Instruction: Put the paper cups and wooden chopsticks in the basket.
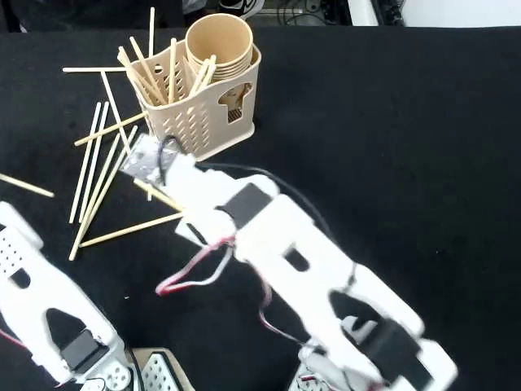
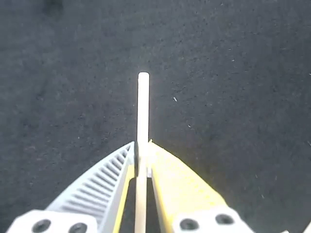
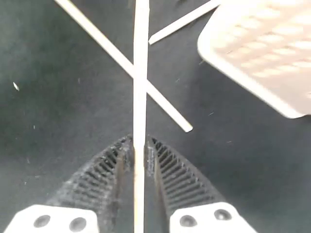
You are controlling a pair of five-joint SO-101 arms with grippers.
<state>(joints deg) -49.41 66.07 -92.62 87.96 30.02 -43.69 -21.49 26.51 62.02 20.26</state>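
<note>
A beige slotted basket (image 1: 213, 114) stands at the table's far middle, with stacked paper cups (image 1: 218, 39) and several wooden chopsticks (image 1: 155, 69) upright in it. More chopsticks (image 1: 96, 167) lie scattered on the black cloth to its left. My right gripper (image 1: 140, 161) is down beside the basket's near left corner. In the right wrist view the right gripper (image 3: 140, 145) is shut on one chopstick (image 3: 141, 73), which lies across another (image 3: 121, 60). My left gripper (image 2: 142, 148) is shut on a chopstick (image 2: 143, 111) whose end sticks out ahead over bare cloth.
The left arm (image 1: 41, 301) sits at the near left edge of the table. A single chopstick (image 1: 26, 186) lies at the far left edge. The basket corner (image 3: 257, 53) is close beside the right gripper. Black cloth to the right of the basket is open.
</note>
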